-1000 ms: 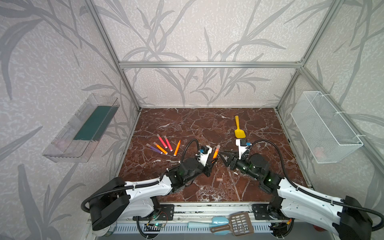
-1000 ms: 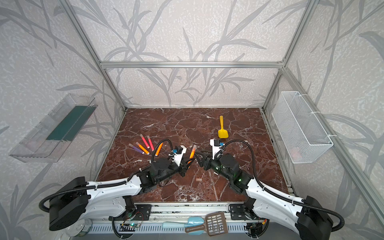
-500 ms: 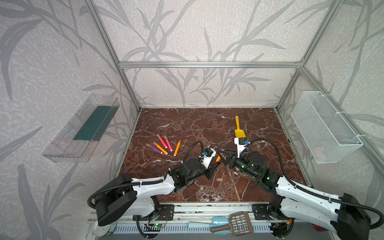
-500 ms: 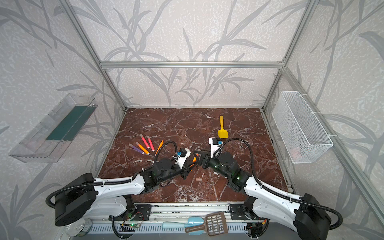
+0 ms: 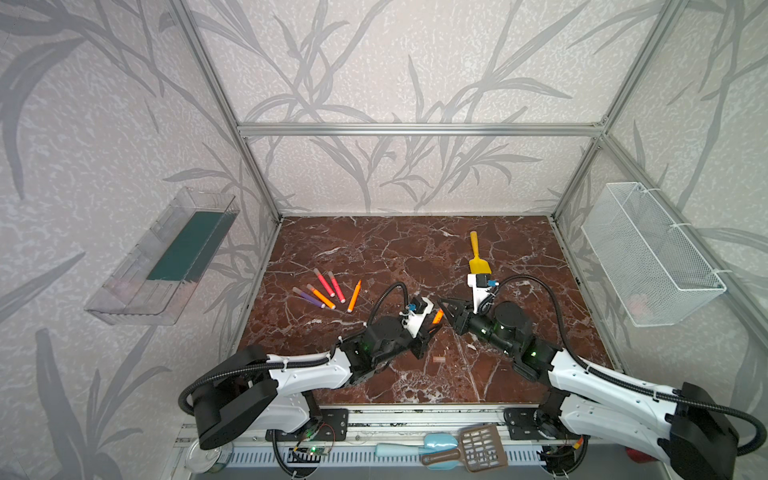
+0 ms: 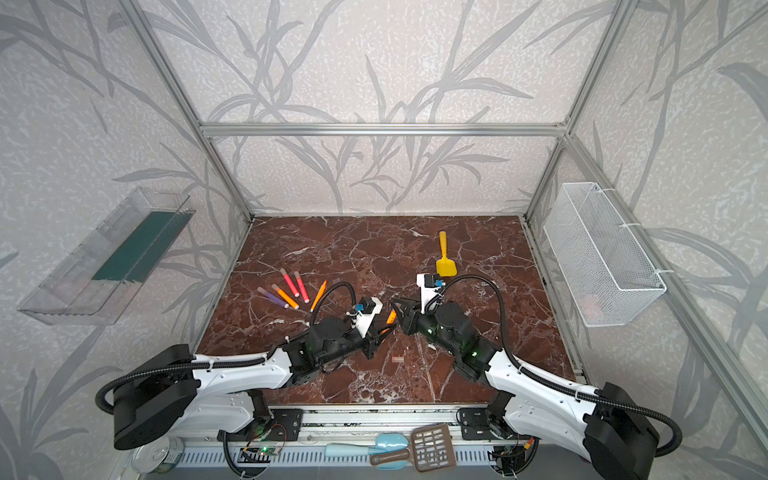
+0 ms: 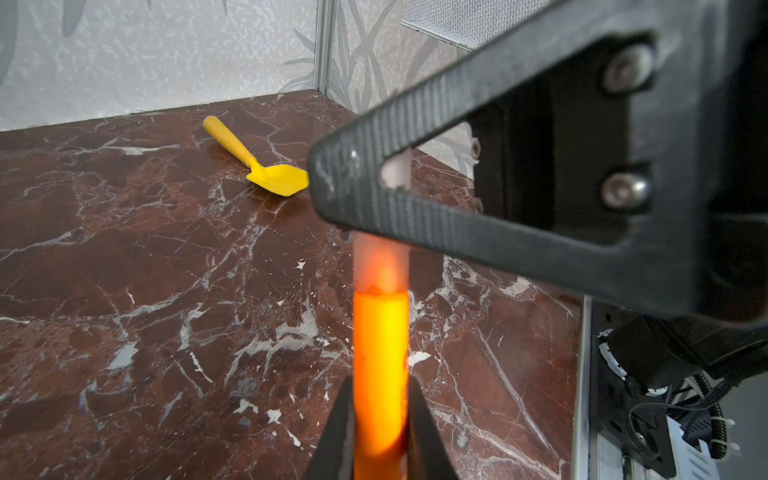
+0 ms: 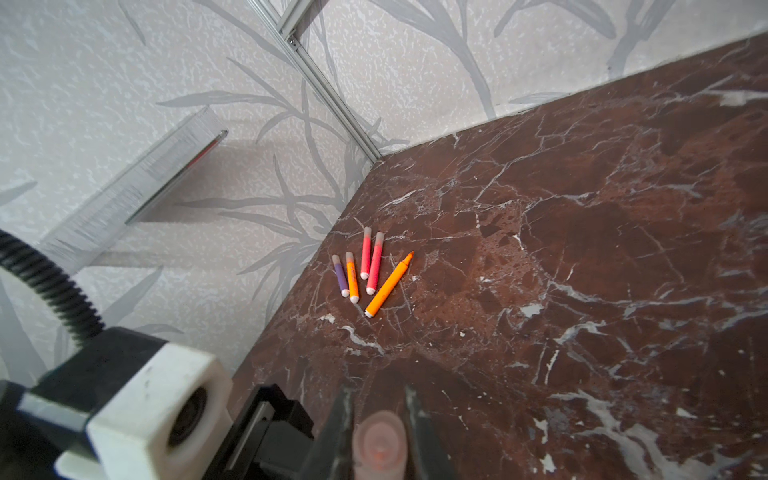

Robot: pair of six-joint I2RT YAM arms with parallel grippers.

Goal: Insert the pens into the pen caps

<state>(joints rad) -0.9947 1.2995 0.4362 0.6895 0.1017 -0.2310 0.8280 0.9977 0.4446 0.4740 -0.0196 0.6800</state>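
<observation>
Orange pen (image 7: 380,353): the left gripper (image 7: 380,415) pinches it tight, with one finger on each side, and holds it up over the brown stone table (image 7: 166,291). A pale pink cap (image 7: 380,266) sits over the pen's tip. The right gripper (image 8: 379,424) is pressed together on that cap, and you can look right down on its round end from the right wrist view. In both top views the two grippers meet tip to tip near the middle of the table, a bit toward the front. Five more pens (image 8: 365,270) lie in a small fan near the left wall: one purple, two red-pink and two orange. Four of them wear caps, and one orange one (image 8: 388,284) has a bare tip. A loose cap (image 5: 438,358) lies on the table just in front of the grippers. A yellow shovel (image 5: 478,259) lies behind the right arm.
</observation>
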